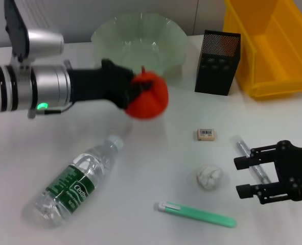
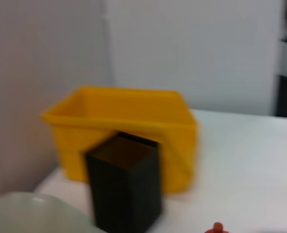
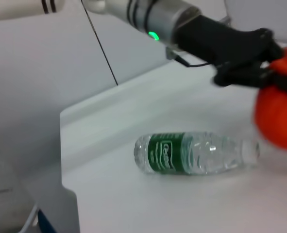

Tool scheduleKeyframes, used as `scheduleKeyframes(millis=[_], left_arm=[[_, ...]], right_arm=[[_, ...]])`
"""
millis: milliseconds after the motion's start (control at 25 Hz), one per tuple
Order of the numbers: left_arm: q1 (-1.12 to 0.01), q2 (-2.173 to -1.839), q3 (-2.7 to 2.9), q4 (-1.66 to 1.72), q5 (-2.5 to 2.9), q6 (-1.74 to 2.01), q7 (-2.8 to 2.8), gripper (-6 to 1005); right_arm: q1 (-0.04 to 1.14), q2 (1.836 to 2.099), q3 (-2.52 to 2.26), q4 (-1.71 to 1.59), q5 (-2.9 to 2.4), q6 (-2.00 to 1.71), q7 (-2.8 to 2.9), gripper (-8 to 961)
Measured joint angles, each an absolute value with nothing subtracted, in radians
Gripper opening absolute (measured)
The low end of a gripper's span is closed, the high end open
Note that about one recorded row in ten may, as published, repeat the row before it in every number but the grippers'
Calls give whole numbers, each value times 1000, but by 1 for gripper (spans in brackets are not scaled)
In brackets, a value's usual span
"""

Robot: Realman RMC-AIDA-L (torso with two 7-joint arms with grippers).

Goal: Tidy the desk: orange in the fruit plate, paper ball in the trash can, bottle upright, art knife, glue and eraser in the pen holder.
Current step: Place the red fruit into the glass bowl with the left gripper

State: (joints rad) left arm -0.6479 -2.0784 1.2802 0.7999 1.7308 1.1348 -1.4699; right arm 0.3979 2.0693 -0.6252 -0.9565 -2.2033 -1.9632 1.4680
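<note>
My left gripper [image 1: 140, 92] is shut on the orange [image 1: 149, 98] and holds it above the desk [image 1: 140, 168], just in front of the pale green fruit plate [image 1: 140, 35]. The bottle [image 1: 76, 178] lies on its side at front left. An eraser [image 1: 206, 134] and a paper ball [image 1: 209, 176] lie right of centre. A green art knife [image 1: 196, 213] lies near the front edge. A clear glue stick [image 1: 249, 157] lies on the desk below my right gripper [image 1: 242, 176], which stands part open well above the desk. Behind them are the black pen holder [image 1: 218, 62] and the yellow trash can [image 1: 268, 46].
The left wrist view shows the pen holder [image 2: 126, 187] before the trash can [image 2: 124, 131], the fruit plate's rim [image 2: 31, 206] and the orange's stem nub [image 2: 217, 227]. In the right wrist view the bottle [image 3: 192, 153] lies near the desk's left edge, under the left arm.
</note>
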Motion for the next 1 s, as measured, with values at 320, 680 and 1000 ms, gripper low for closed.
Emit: scheduleKeyframes(millis=[320,680,1000], left_arm=[[-710,-2079,1303,770,1546,894,-1469,64],[-886,-2080,1429,531,1170,624,-1309,62],[-894,-2080,1519,495,890,496,-1155,60]], right_arm=[[362,2069,-626,-951,-2173,-1968,1437,654],[388,2075,-637,-929,-2172,-1960,1428,653],[445,2076,-640,-886,-2173,-1950,1427,654]])
